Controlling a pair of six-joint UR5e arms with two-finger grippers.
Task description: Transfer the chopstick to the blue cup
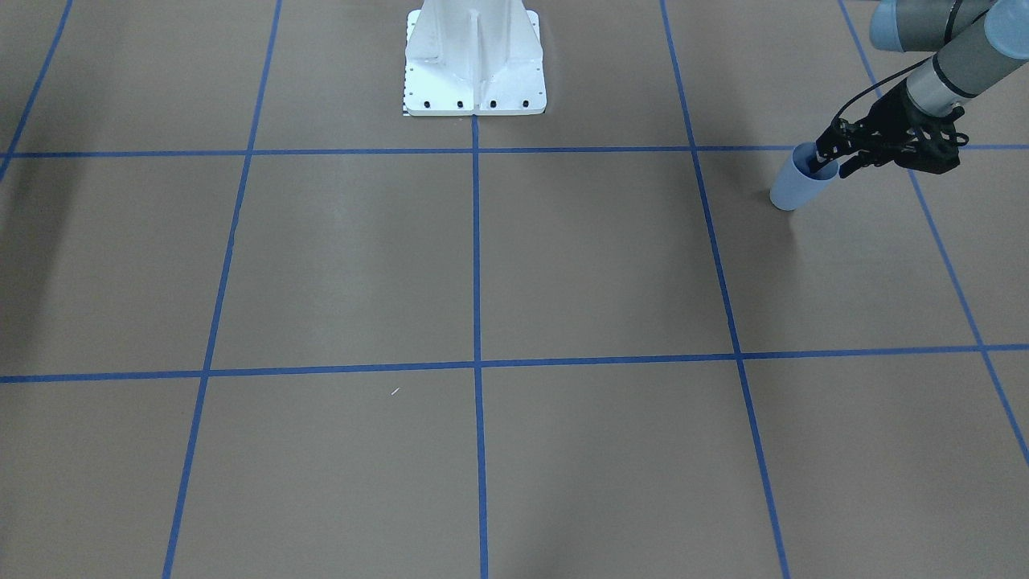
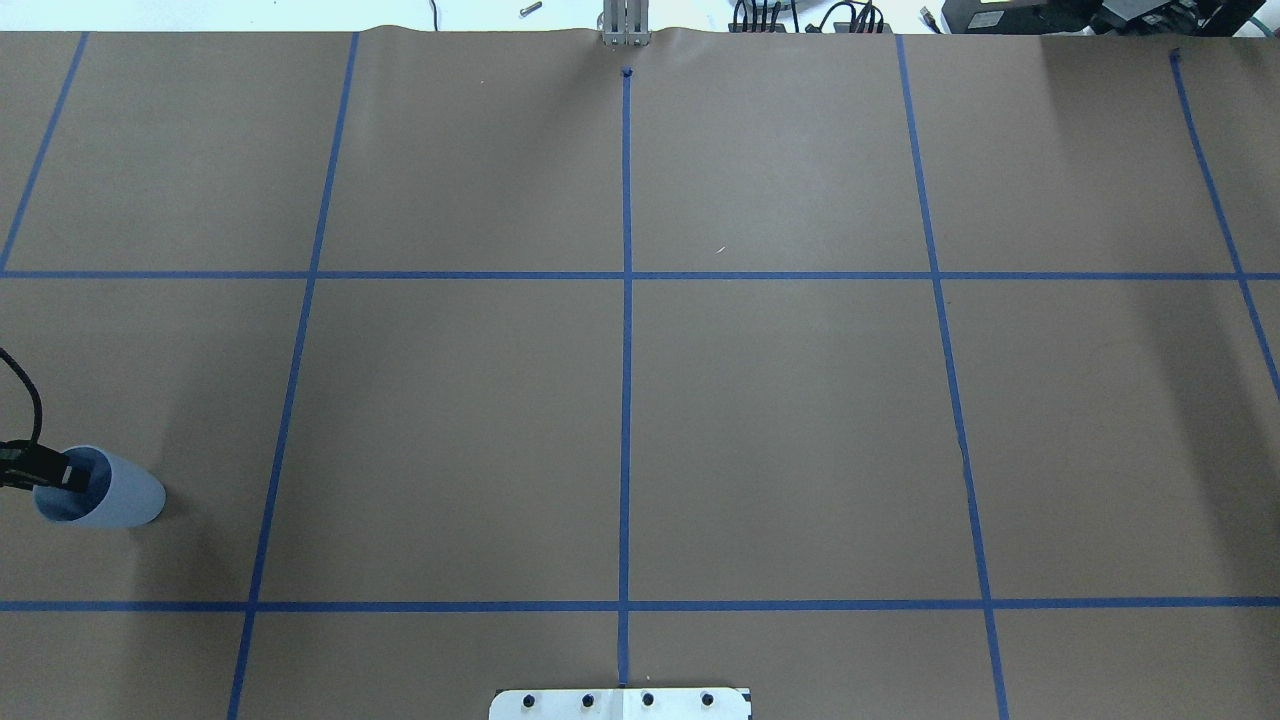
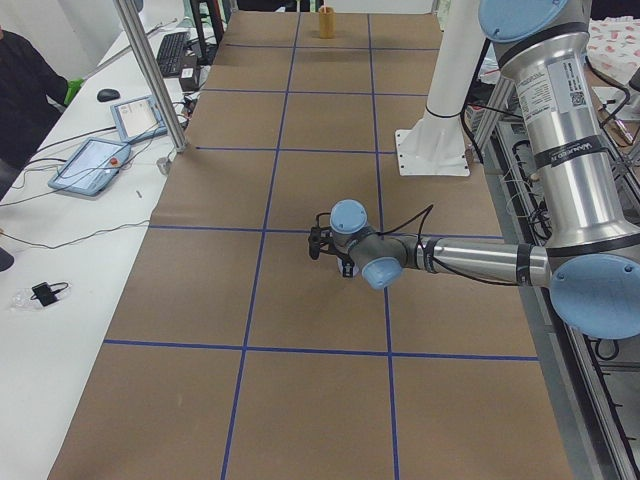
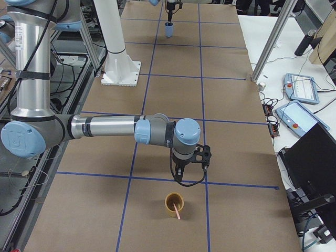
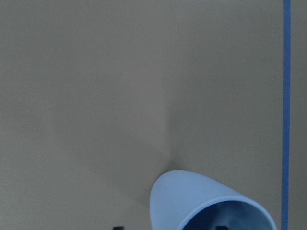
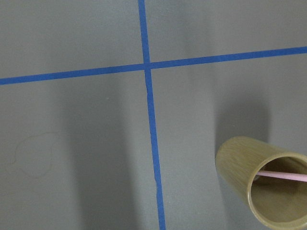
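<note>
While the chopstick (image 6: 283,175) leans in the tan cup (image 6: 235,160) (far from the blue cup (image 2: 125,495), whose rim the parted left tool (image 1: 826,161) straddles), it looks light, stiff and slippery, best pinched near its jutting top; the right tool (image 4: 189,169) is wide apart.

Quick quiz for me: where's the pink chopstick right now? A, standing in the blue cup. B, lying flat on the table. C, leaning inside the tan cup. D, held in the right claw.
C: the chopstick leans inside the tan cup, with its upper end sticking out past the rim.
</note>
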